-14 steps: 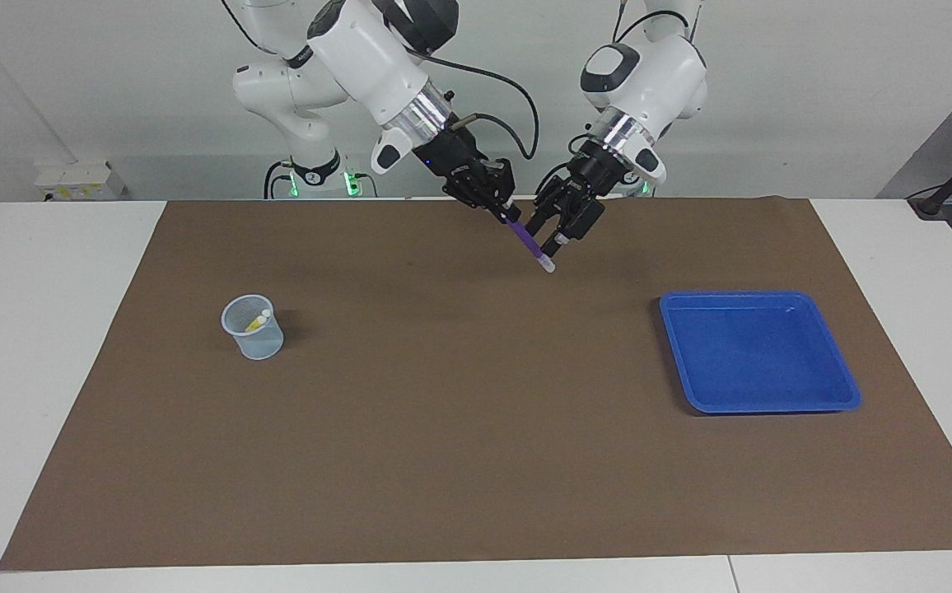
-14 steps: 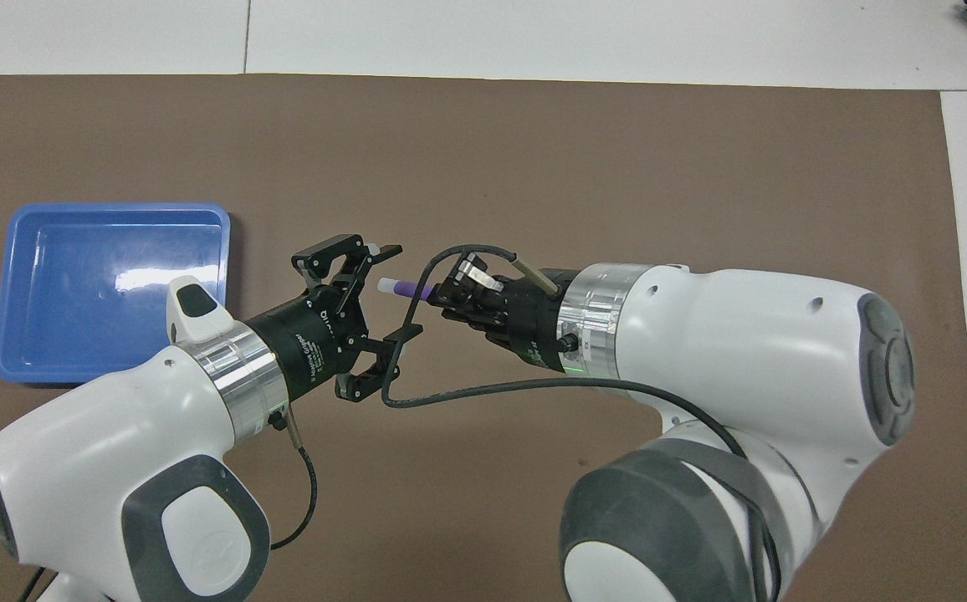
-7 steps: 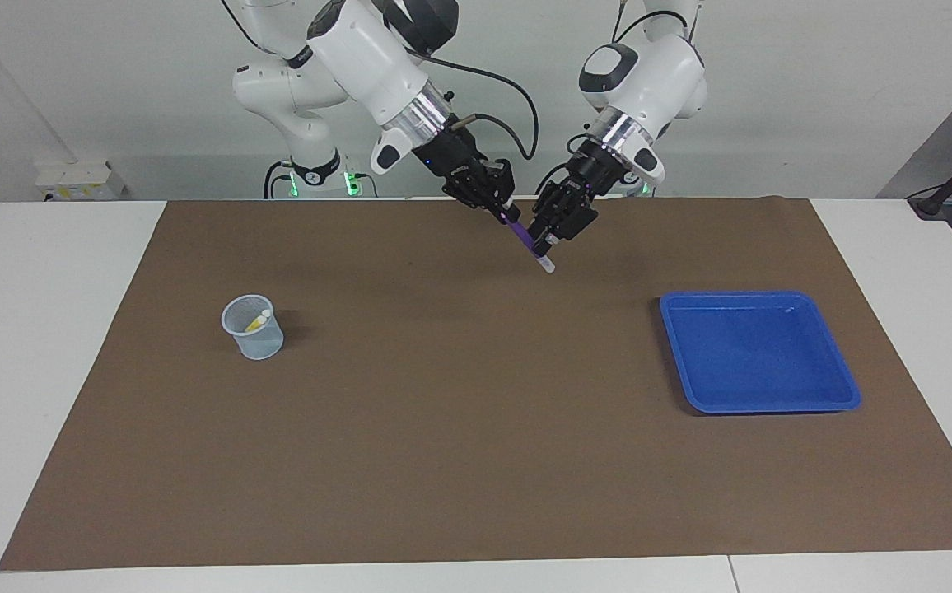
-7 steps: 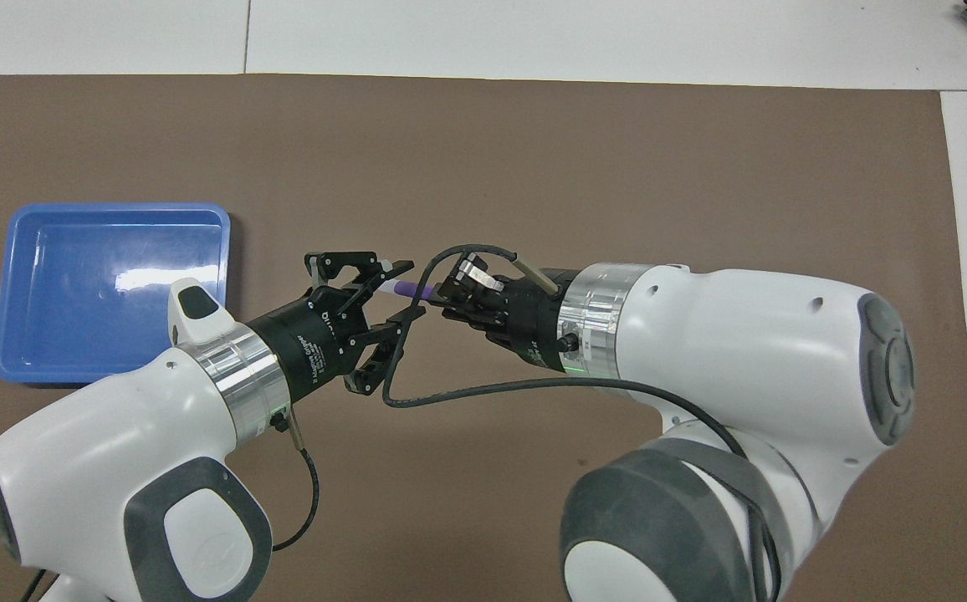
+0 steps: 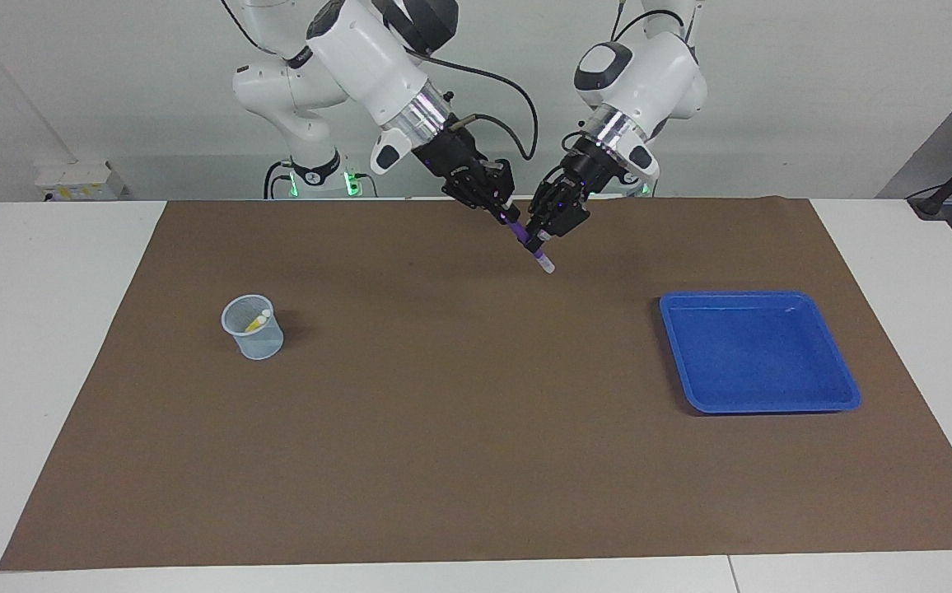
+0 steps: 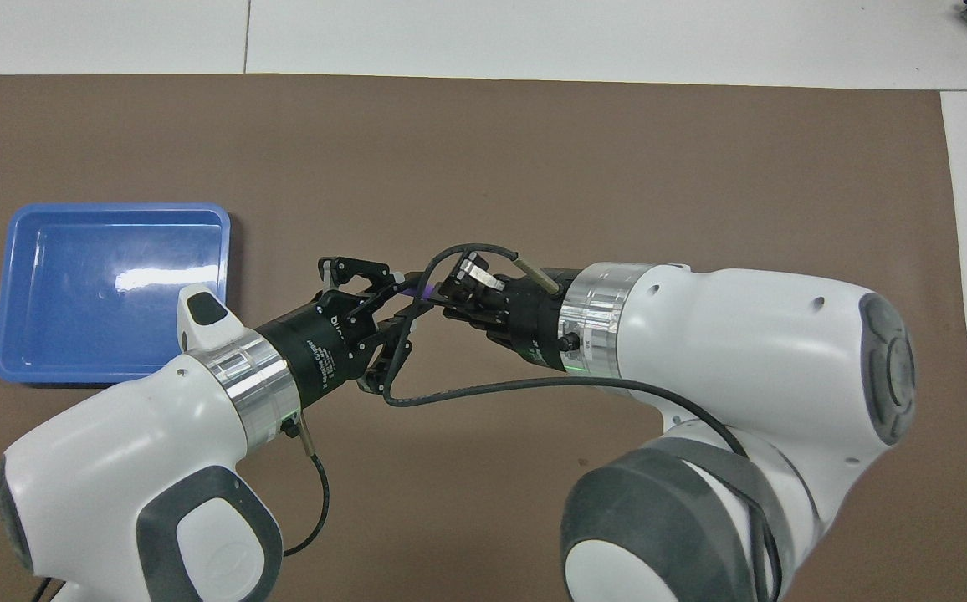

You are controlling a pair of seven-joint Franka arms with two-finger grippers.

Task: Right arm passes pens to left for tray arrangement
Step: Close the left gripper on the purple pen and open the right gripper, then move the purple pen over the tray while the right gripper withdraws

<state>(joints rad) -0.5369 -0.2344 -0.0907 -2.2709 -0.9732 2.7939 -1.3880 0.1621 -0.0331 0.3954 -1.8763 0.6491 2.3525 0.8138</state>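
Your right gripper (image 5: 506,212) is clamped on the purple pen (image 5: 531,244), held in the air over the brown mat (image 5: 443,428). Your left gripper (image 5: 543,237) meets it from 1 o'clock, fingers still parted around the shaft. The blue tray (image 5: 845,387) lies at 4 o'clock, the translucent cup (image 5: 254,328) at 8. White lettering shows on your left gripper's black body.

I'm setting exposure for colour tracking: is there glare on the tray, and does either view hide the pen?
Overhead view: a white glare patch sits on the blue tray floor, and the purple pen is mostly hidden between the hands. Facing view: only a faint glint near the tray's rim; the pen shows plainly.
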